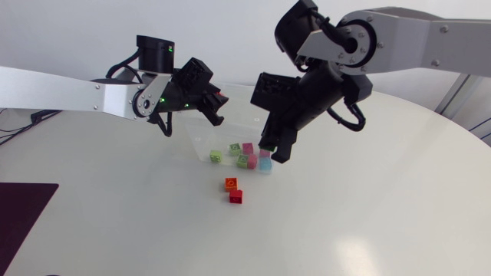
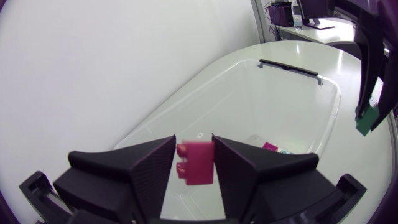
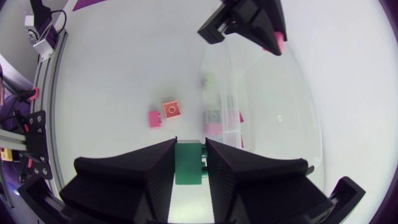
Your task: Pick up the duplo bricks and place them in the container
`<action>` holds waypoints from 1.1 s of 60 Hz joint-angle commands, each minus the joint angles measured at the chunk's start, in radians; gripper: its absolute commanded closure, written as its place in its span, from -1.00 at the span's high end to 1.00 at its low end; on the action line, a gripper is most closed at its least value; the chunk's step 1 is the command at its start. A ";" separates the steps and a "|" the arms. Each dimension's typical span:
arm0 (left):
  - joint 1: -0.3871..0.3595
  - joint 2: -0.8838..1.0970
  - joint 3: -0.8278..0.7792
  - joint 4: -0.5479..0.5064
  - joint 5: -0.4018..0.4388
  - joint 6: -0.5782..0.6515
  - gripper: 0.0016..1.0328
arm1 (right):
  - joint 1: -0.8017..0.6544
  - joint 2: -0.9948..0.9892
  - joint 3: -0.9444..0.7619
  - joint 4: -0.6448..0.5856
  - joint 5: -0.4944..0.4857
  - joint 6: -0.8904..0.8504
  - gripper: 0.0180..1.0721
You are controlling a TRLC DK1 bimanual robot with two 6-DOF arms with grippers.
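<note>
**Overhead, both arms hold a brick above the container**

The left arm (image 1: 69,93) comes in from its own side of the white worktop (image 1: 368,222) and ends above the back-left part of the clear container (image 1: 192,142). The left jaws are clamped on a pink brick (image 2: 196,163), with one finger pressed to each side of it. Beneath it, the left wrist view looks into the container's open mouth, with a black handle (image 2: 289,67) at the far end.

The right arm (image 1: 414,34) bends down from its side. The right jaws hang over the container's right end, close to its rim. They are clamped on a green brick (image 3: 188,163), held flat between the two fingers.

Inside the container, a cluster of bricks (image 1: 243,161) lies bunched at the end nearer the right jaws. It runs from a pale green brick (image 1: 216,156) to a light blue brick (image 1: 265,163), with green and pink ones between. There are probably seven in all, though they overlap behind the clear wall.

Two more bricks lie on the worktop, outside the container and just beside its front wall. They are an orange brick (image 1: 230,184) and a red brick (image 1: 236,197), touching or nearly so. A dark mat (image 1: 23,211) lies at the worktop's left edge, well apart from everything else.
</note>
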 commanded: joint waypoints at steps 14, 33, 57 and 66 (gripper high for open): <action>0.027 -0.142 -0.008 -0.152 -0.005 0.019 0.90 | -0.091 0.099 0.202 0.051 -0.066 0.095 -0.63; 0.012 -0.411 -0.313 -0.378 0.095 0.241 0.88 | -0.186 0.285 0.329 0.192 -0.073 0.191 -0.63; -0.025 -0.119 -0.416 -0.184 0.103 0.368 0.86 | -0.239 0.400 0.448 0.238 -0.067 0.265 0.49; -0.046 -0.037 -0.404 -0.125 0.103 0.371 0.86 | -0.233 0.332 0.415 0.248 -0.066 0.274 0.66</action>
